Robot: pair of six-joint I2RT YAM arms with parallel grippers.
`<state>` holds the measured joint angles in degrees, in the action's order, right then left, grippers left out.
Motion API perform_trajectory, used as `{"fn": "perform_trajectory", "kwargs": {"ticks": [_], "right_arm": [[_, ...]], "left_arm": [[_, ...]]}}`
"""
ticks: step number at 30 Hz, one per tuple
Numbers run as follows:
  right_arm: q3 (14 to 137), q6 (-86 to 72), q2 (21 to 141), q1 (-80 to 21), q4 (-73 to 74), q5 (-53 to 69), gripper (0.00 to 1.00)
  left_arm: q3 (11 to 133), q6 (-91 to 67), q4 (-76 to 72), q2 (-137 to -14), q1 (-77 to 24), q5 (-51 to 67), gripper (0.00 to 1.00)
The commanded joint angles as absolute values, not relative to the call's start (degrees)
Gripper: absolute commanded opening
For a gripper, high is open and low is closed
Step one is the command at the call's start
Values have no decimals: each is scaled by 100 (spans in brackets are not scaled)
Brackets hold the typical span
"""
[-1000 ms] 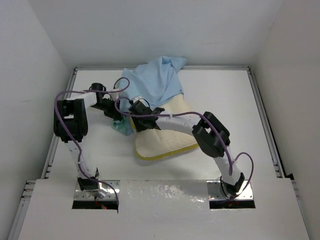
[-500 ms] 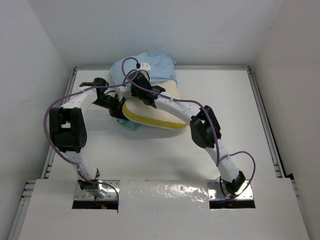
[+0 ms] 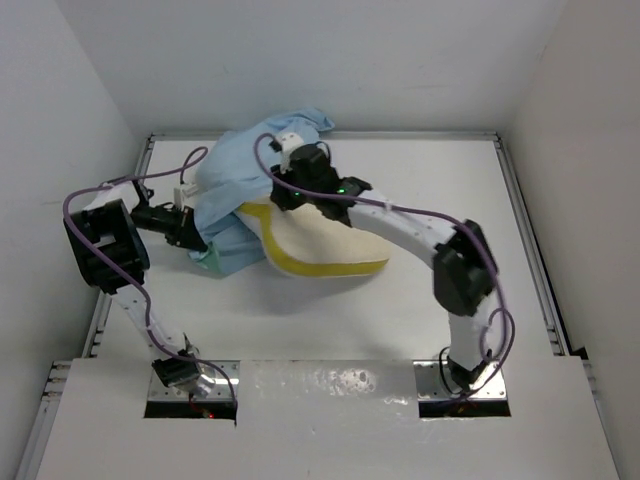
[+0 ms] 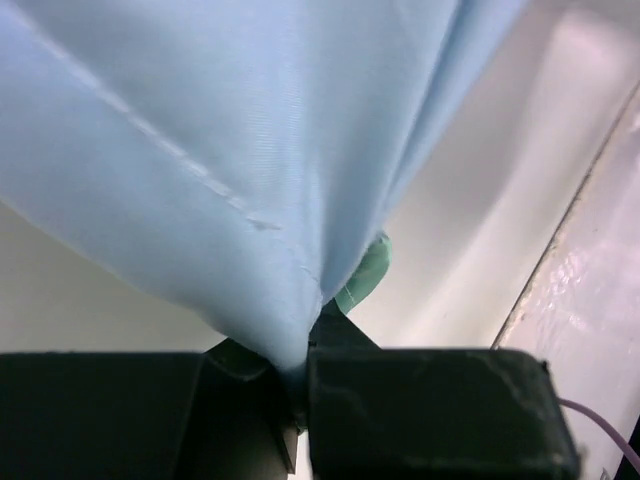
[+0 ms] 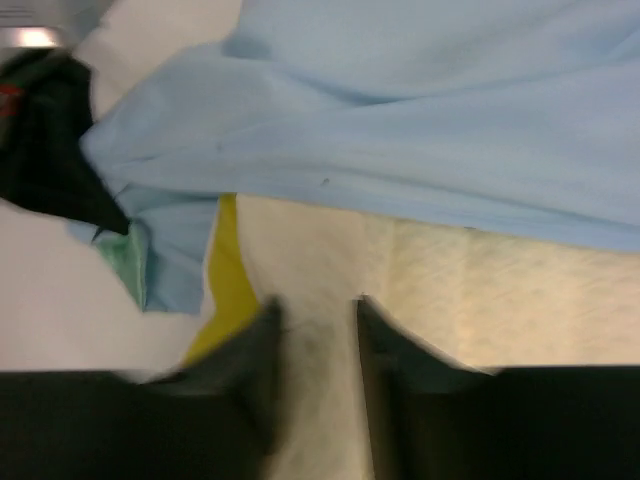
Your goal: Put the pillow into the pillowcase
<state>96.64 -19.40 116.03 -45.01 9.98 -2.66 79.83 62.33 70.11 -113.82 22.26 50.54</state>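
Observation:
The cream pillow (image 3: 330, 240) with its yellow edge band lies at the table's middle back. Its far left part is under the light blue pillowcase (image 3: 235, 185). My left gripper (image 3: 192, 232) is at the case's left edge, shut on a bunched fold of the blue fabric (image 4: 200, 150). A sea-green bit shows beside the left gripper (image 4: 298, 375). My right gripper (image 3: 283, 198) is at the pillow's far left corner, just under the case's edge. In the right wrist view the gripper (image 5: 315, 325) pinches a ridge of the cream pillow (image 5: 480, 300), with the blue case (image 5: 420, 130) draped beyond it.
The white table (image 3: 450, 190) has a raised metal rail along its left side (image 3: 120, 260) and right side (image 3: 525, 220). White walls close in at the back and sides. The table's front edge shows in the left wrist view (image 4: 590, 260).
My right gripper has carried the pillow's end back under the case. My left gripper has pulled the case's edge to the left. The case now covers more of the pillow.

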Motion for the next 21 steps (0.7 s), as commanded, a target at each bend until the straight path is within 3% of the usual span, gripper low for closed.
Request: {"fn": "perform_trajectory", "kwargs": {"ticks": [1,3,4,6,9,10,11,14,16,19,20,21], "right_arm": [[8750,-1871,10293,-3834,458,-105,16],[8404,-2605,10283,-3333,518,-376,16],[8194,-2871,10327,-3105,562,-421,22],[7930,-3521,10484,-2480,554,-326,23],[7656,-3114,10521,-2259,63,-263,33],[7560,-2990,10547,-2302,-104,285,44],[7585,-2875,10590,-2329,-158,534,72],[7839,-2751,10924,-2356,482,528,91],[7761,-2524,11091,-2347,817,614,92],[7182,-2233,10926,-2513,389,1772,89],[7076,-2215,10890,-2609,152,2245,85],[7014,-2215,10881,-2715,115,2328,64]], "left_arm": [[8262,5987,7032,-11320,2285,4132,1],[8332,5880,6822,-11320,2285,3877,1],[8376,5732,6759,-11346,2285,3824,1],[8534,5617,6776,-11478,2276,3718,2],[8701,5607,6891,-11636,2268,3735,4],[8719,5581,6891,-11654,2250,3744,4],[8780,5590,6925,-11663,2233,3762,4],[8807,5537,6926,-11654,2189,3823,4],[8781,5467,6882,-11602,2171,3832,4],[8588,5510,6864,-11505,2083,3753,4],[8517,5528,6821,-11435,2057,3736,4],[8464,5520,6794,-11417,2031,3709,4]]}}
